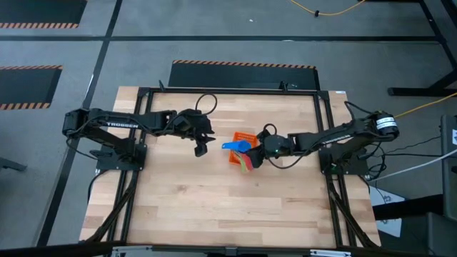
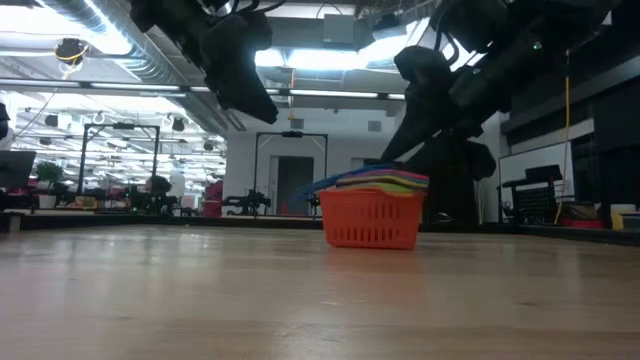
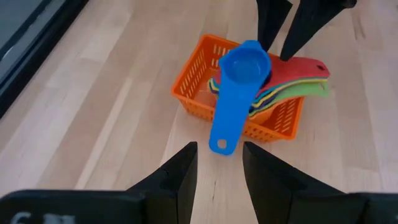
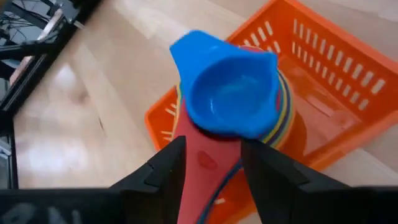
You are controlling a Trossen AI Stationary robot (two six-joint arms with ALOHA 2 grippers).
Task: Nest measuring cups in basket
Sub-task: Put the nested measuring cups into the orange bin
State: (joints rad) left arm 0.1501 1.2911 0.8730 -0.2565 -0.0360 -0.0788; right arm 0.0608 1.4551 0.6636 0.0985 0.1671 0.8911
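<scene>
Hovering just over the basket (image 1: 239, 137) near the table's (image 1: 214, 207) middle, the right gripper (image 4: 210, 163) has its jaws spread with only air between them, so nothing is pinched; the red handle (image 4: 208, 165) shows in the gap but lies below the fingertips, not between them as far as I can tell. The cups (image 3: 273, 84) sit stacked inside the basket, and the blue cup (image 3: 244, 70) rests on top of the pile with its bowl over the others. Its handle (image 3: 225, 127) runs out over the basket wall toward the left arm, while the red, yellow and green handles fan out sideways to it, toward the front edge of the table. The left gripper (image 3: 219, 163) hangs above the table, well apart from the basket on its left side, jaws parted and empty, pointing along the blue handle. The right arm is plainly the nearer one, almost straight above the stack. Judging from this, nesting looks close to finished. If the top cup needs seating, a press from the right arm would come at a slant. A nudge to swing the blue handle round would suit the left arm, which faces its free end.
</scene>
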